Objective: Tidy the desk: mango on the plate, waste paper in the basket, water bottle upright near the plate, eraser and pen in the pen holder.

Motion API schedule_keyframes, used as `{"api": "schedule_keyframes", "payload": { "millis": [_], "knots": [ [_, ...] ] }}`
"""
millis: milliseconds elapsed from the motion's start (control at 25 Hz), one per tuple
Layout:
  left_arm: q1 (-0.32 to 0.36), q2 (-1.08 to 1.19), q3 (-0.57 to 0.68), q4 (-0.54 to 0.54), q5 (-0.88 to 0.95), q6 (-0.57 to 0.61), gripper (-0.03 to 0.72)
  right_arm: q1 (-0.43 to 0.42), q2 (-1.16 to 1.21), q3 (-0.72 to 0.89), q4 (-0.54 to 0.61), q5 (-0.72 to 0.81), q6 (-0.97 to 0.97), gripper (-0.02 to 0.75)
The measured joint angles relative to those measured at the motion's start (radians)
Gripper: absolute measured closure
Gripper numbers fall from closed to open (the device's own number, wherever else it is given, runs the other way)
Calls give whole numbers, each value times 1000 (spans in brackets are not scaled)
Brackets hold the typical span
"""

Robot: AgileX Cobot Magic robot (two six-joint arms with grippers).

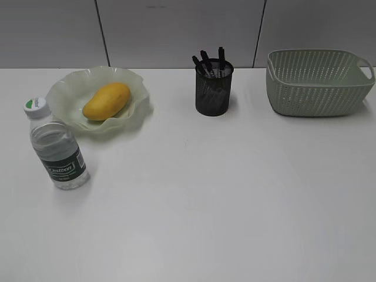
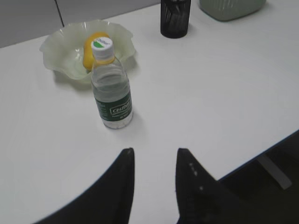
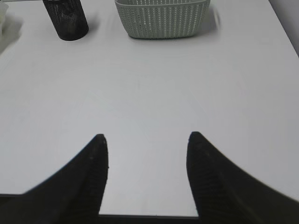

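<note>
We judge the tidying nearly or fully done, so most of what could go wrong now comes from the arms themselves. The water bottle (image 1: pixel 57 148) stands upright at the left of the exterior view, just beside the plate (image 1: pixel 134 82) but apart from it. In the left wrist view it sits at centre frame, above the left gripper (image 2: pixel 154 161), whose jaws are spread with nothing between them. If that arm swings forward or sideways it could clip the bottle, and a light, tall bottle like this would probably tip and roll into the plate. The wavy glass rim looks fragile, so a knock there could chip it or shake the mango (image 1: pixel 106 100) out of the dish, where it now lies.

The pen holder (image 1: pixel 214 88) stands at upper centre with dark pens sticking out of the top; we cannot make out the eraser through the mesh, so that part of the task stays unconfirmed. The basket (image 1: pixel 317 82) sits at upper right, and from this angle we cannot see inside it, so the waste paper is hidden from us or simply not in view. The right gripper (image 3: pixel 147 147) hangs at the lower edge of its own view, jaws spread wide and empty, well apart from the basket and holder.

The counter (image 1: pixel 223 200) is plain white, smooth and flat, so anything knocked over would slide or roll freely. Behind it runs a pale grey panelled wall with dark seams, and the left wrist view shows a dark floor beyond the counter's edge at lower right
</note>
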Motion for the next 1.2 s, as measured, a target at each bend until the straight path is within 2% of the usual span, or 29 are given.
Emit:
{"api": "schedule_keyframes", "payload": {
  "millis": [360, 440, 800, 920, 1200],
  "knots": [
    [0, -41, 1, 0, 1, 0, 462, 0, 0, 0, 2, 0, 0, 302],
    [17, -41, 1, 0, 1, 0, 462, -12, 0, 0, 3, 0, 0, 302],
    [362, -41, 1, 0, 1, 0, 462, -176, 0, 0, 4, 0, 0, 302],
    [406, -41, 1, 0, 1, 0, 462, -208, 0, 0, 4, 0, 0, 302],
    [410, -41, 1, 0, 1, 0, 462, -219, 0, 0, 4, -1, 0, 302]
  ]
}}
